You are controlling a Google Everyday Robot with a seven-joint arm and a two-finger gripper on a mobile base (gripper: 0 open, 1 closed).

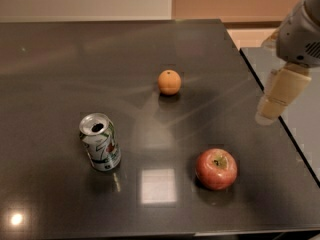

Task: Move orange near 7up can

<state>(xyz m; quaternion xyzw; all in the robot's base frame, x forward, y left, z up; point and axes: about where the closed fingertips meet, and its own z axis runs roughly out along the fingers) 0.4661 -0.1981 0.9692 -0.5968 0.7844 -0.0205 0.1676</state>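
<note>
The orange point(169, 81) is a small round fruit that sits on the dark table point(60, 59), a little right of centre. The 7up can point(100, 142) stands upright at the front left, silver and green with an open top, well apart from the orange. My gripper point(274, 106) hangs at the right edge of the table, above its surface and to the right of the orange. It holds nothing that I can see and touches neither the orange nor the can.
A red apple point(216, 168) sits at the front right, below the gripper and right of the can. The table's right edge point(280, 126) runs under the gripper, with a second, lighter grey surface point(305, 134) beyond a gap.
</note>
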